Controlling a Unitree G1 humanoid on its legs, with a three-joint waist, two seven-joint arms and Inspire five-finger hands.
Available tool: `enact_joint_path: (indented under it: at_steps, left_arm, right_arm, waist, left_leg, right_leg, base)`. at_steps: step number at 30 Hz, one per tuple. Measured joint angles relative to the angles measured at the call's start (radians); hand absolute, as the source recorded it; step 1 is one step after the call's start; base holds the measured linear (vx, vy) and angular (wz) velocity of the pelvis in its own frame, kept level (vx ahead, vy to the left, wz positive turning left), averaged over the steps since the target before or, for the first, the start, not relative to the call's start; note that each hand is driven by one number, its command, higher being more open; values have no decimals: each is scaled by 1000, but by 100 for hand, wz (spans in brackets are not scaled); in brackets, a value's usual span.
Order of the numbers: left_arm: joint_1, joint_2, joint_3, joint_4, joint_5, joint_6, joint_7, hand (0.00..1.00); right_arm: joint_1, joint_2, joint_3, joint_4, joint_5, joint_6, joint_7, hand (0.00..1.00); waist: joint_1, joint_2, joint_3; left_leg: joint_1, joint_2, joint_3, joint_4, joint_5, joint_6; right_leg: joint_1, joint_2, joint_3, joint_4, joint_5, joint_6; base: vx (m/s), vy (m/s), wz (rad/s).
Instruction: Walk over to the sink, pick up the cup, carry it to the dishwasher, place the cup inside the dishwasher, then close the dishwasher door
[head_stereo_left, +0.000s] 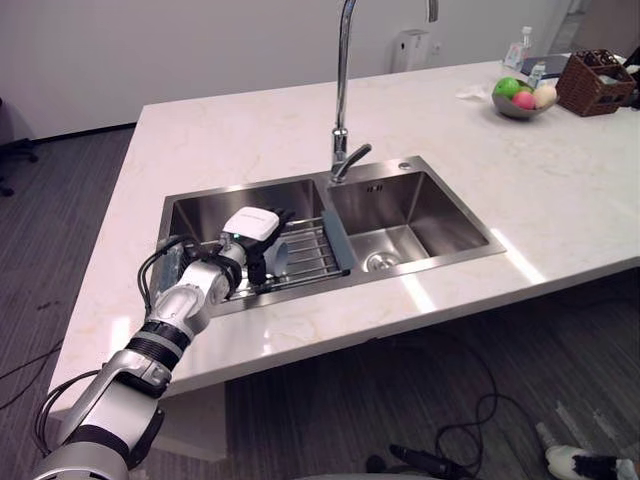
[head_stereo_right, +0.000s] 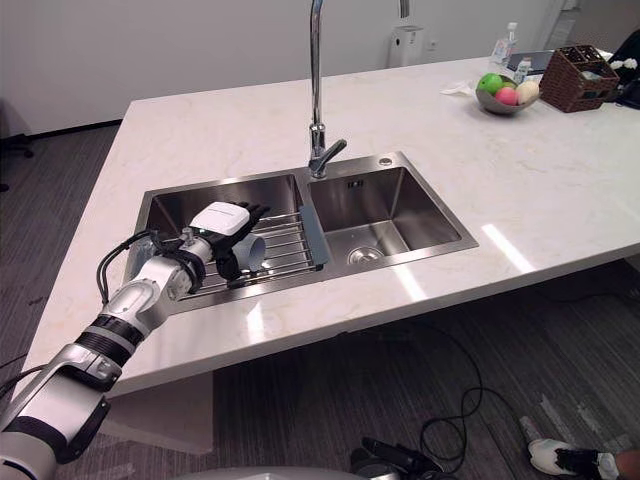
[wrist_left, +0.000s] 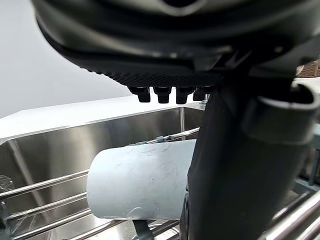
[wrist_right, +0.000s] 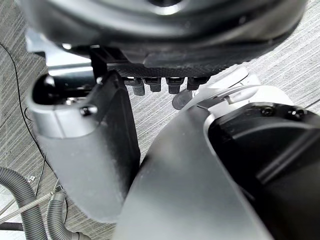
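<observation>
A pale grey cup (head_stereo_left: 281, 256) lies on its side on a wire rack (head_stereo_left: 312, 250) across the left basin of the steel sink (head_stereo_left: 430, 268). My left hand (head_stereo_left: 258, 236) reaches down into that basin right at the cup. In the left wrist view the cup (wrist_left: 140, 185) rests on the rack bars between the thumb (wrist_left: 235, 175) and the fingertips (wrist_left: 165, 94); the fingers are straight and not closed round it. My right hand (wrist_right: 165, 30) hangs low over the grey floor, its fingers relaxed and holding nothing.
A tall faucet (head_stereo_left: 343, 90) rises behind the divider between the two basins. On the far right of the white countertop (head_stereo_left: 250, 130) stand a fruit bowl (head_stereo_left: 520, 98), a wicker basket (head_stereo_left: 597, 82) and a bottle (head_stereo_left: 521, 44). Grey hoses (wrist_right: 30, 210) lie on the floor.
</observation>
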Motion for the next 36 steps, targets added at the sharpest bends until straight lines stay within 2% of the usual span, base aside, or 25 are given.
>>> enact_joint_path:
  at_steps: [6,7,17,21,26,30,36]
  left_arm:
    - [2,-8,2,79,38,42,3,100]
    - [6,-14,14,83,38,43,4,0]
    - [29,-52,47,126,172,41,82,0]
    - [30,-51,61,158,159,34,125,0]
    - [37,-49,64,158,118,-6,179,0]
    - [56,-48,86,152,34,-48,228,0]
    - [160,-48,176,30,-217,-83,266,0]
  right_arm:
    - [0,2,0,-14,-10,0,3,100]
    - [0,3,0,-15,-11,0,3,100]
    - [1,2,4,-22,-16,-1,2,100]
    - [4,0,19,-33,-16,-1,-4,100]
    - [6,0,19,-36,-16,-1,-6,100]
    - [8,-2,19,-36,-16,-1,-7,100]
    - [16,-3,19,-41,-12,-3,-10,100]
  waist:
    - [-8,2,2]
    - [-8,2,2]
    - [-14,4,1]
    - [-18,4,1]
    - [-12,5,2]
    - [0,6,2]
    - [14,6,2]
  left_leg:
    - [-4,3,24,3,-9,-3]
    - [-4,4,25,3,-10,-4]
    - [-5,7,27,12,-12,-6]
    - [-5,7,28,13,-12,-6]
    - [-9,7,22,11,-12,-6]
    - [-11,7,14,12,-12,-5]
    - [-22,8,-19,24,-10,-3]
  right_leg:
    - [-15,3,21,0,1,0]
    - [-16,4,22,0,1,0]
    - [-17,3,23,6,0,-2]
    - [-18,4,24,8,0,-2]
    - [-19,3,16,7,0,-2]
    - [-16,2,8,7,0,-2]
    - [-13,-3,-24,26,-12,-5]
  base:
    - [-25,-30,-12]
    - [2,-22,-3]
    - [-53,-40,-1]
    - [-55,-42,0]
    - [-22,-31,3]
    - [-19,-21,5]
    - [-37,-23,15]
